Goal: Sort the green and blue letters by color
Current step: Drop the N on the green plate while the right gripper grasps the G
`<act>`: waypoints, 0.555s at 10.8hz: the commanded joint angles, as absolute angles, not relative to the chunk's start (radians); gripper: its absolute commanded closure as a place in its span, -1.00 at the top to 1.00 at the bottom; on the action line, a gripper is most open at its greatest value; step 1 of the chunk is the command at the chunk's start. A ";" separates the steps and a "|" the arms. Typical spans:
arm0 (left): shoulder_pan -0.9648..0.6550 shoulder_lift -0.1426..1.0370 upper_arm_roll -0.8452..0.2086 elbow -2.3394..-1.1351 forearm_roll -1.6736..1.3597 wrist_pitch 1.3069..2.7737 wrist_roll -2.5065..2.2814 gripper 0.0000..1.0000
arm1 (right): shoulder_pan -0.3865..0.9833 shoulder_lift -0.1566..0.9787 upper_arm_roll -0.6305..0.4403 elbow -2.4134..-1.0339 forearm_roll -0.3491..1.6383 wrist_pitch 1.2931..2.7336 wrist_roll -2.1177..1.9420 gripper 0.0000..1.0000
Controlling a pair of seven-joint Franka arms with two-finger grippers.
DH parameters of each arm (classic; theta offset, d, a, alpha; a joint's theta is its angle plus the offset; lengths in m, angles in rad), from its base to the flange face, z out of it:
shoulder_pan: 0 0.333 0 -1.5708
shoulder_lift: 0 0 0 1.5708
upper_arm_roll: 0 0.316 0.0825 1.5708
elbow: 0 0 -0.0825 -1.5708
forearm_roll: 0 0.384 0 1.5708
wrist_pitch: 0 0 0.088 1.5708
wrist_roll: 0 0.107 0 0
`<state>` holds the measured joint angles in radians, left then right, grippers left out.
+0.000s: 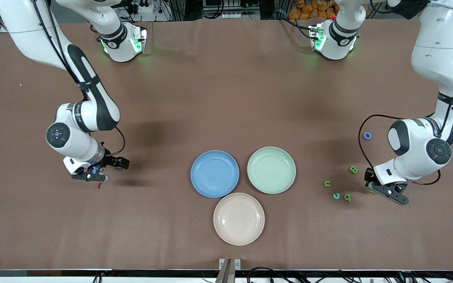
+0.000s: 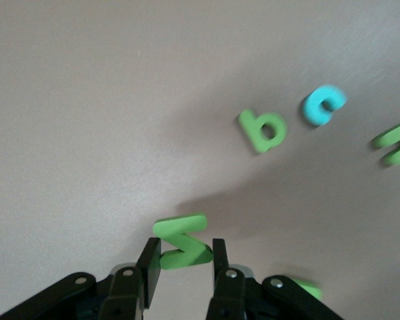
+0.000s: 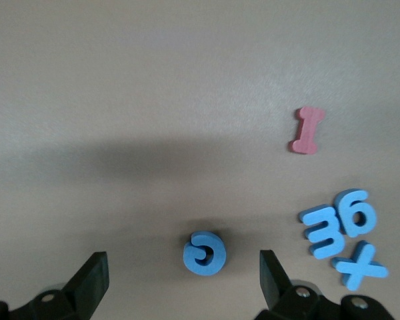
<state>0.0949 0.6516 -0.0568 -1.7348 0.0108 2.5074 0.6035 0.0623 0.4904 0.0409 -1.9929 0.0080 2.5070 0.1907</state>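
Centrally, 3 bare plates (image 1: 214, 173), letters (image 1: 347, 198) outside

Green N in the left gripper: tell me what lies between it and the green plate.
The left gripper holds the green N. Loose letters, n, c and p, lie on the table toward the green plate.

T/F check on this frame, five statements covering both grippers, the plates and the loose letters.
1. The left gripper is shut on a flat green foam letter N. True.
2. The right gripper is shut on a blue letter. False: its fingers stand wide open, with a curly blue foam letter lying between them.
3. The round blue plate, pale green plate and beige plate each hold letters. False: all three hold none.
4. A pink bone-shaped foam letter lies near the blue letters. True.
5. A green letter B sits on the green plate. False: it lies on the brown table.
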 commanded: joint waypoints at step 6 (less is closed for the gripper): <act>-0.228 0.515 -0.044 -1.750 0.012 2.335 -0.160 -0.69 | 0.066 0.511 0.041 -2.089 -0.002 2.625 0.201 1.00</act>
